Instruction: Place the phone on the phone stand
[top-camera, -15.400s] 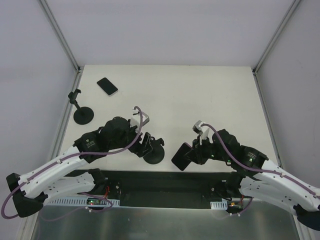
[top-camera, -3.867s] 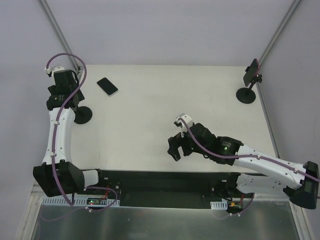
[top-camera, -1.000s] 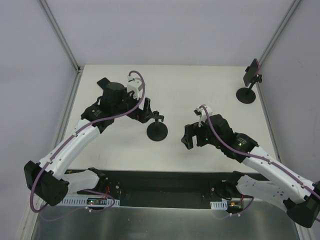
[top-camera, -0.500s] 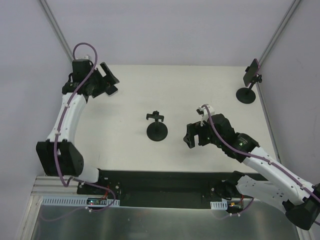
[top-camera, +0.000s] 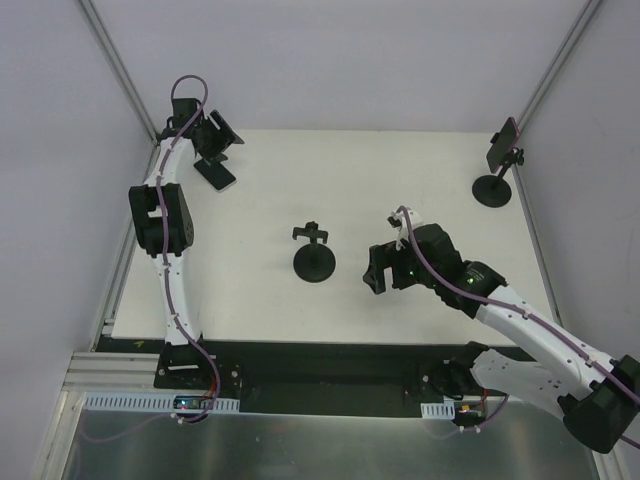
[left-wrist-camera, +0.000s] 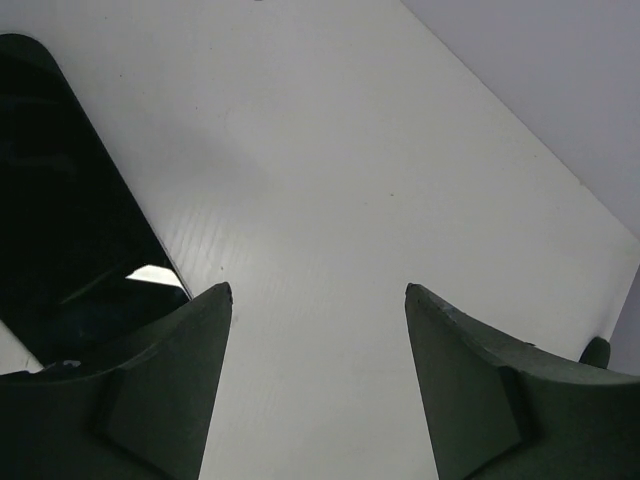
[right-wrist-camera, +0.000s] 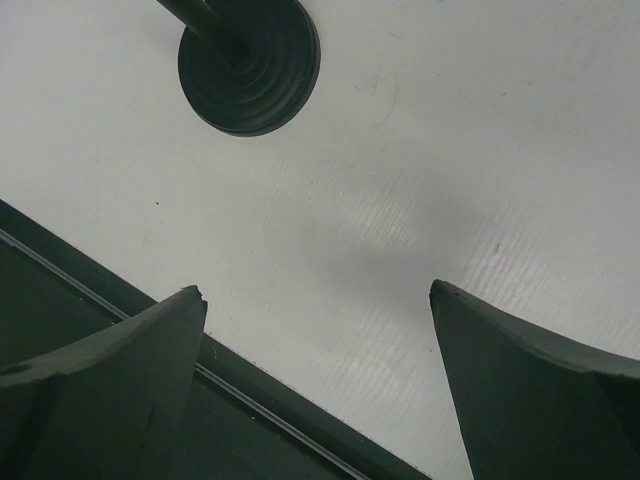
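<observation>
Over the last half second the left arm has stretched further into the far left corner. The left gripper (top-camera: 222, 143), which was covering the phone (top-camera: 216, 173), now sits just beyond it, so the phone shows again. It lies flat on the table (top-camera: 400, 170) in the same spot as in all the earlier frames. The stand (top-camera: 314, 256), carried in from the left edge a few seconds ago, has not shifted from mid-table. The right arm has barely moved.

From above, the stand is upright with its clamp empty. The right gripper (top-camera: 375, 272) hangs just to its right, apart from it. At the far right edge a second stand (top-camera: 492, 188) already holds another phone (top-camera: 498, 149). Neither arm is near that pair.

In the left wrist view, the left gripper (left-wrist-camera: 318, 375) is spread wide with only bare table between its fingers (left-wrist-camera: 165, 390). The phone (left-wrist-camera: 70, 210) lies off to the left of the gap, its near end running behind the left-hand finger. I cannot tell whether that finger touches it.

In the right wrist view, the right gripper (right-wrist-camera: 320, 340) is also released and holds nothing. The stand's round base (right-wrist-camera: 250, 60) sits ahead of it at the top of the picture, clear of both fingers.

I judge that the stand has been placed and the pick-up is only starting. The gap is not yet lined up over the phone, so the gripper needs to shift across before it closes. After that comes a long carry to mid-table.
</observation>
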